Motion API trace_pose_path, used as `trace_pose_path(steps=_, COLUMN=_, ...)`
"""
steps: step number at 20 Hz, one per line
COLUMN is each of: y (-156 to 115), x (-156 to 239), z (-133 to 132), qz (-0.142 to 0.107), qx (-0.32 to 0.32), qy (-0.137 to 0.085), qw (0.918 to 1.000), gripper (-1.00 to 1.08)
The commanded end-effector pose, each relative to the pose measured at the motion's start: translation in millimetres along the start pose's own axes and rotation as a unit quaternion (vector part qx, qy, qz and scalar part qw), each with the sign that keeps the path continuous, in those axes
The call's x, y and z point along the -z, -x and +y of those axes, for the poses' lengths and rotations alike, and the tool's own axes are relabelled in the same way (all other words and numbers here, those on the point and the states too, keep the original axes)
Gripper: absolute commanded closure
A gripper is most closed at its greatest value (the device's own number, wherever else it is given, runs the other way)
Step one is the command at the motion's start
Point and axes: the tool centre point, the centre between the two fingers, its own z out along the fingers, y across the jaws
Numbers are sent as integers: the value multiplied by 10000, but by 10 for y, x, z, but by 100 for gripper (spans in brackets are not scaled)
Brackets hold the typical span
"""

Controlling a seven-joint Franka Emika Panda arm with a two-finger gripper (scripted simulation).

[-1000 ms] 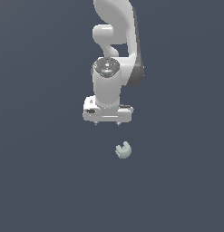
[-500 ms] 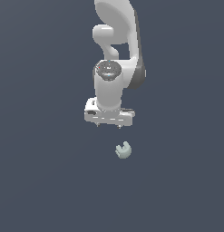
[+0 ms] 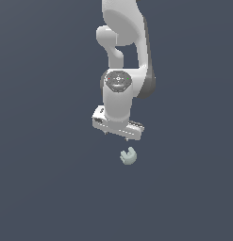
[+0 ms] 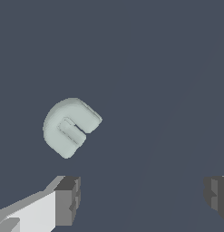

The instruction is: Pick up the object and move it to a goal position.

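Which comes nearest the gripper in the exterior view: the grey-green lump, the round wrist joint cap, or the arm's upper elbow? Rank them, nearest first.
Measured from the gripper, whose jaws stand open:
1. Grey-green lump, just below, slightly toward the exterior view's right, untouched.
2. Round wrist joint cap, above, on the arm.
3. Upper elbow, farthest, near the picture's top.

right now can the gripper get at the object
Probably yes. The gripper hangs open above the object, apart from it, with nothing between them. In the wrist view the object lies off to one side of the gap, so a small shift is likely needed first.
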Motion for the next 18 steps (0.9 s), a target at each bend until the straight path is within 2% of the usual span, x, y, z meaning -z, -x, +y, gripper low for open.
trace_pose_path(steps=1, y=-39, x=-36, z=-64, qz=7, qx=-320, qy=-13, qw=9995, gripper=-92)
trace_pose_path(steps=9, y=-153, x=-156, z=-271, qz=28, qx=-1319, qy=-53, qw=9913, gripper=-92)
trace_pose_path(steps=18, y=-263, x=-299, z=-510, qz=49, qx=-2413, qy=-97, qw=9704, gripper=-92)
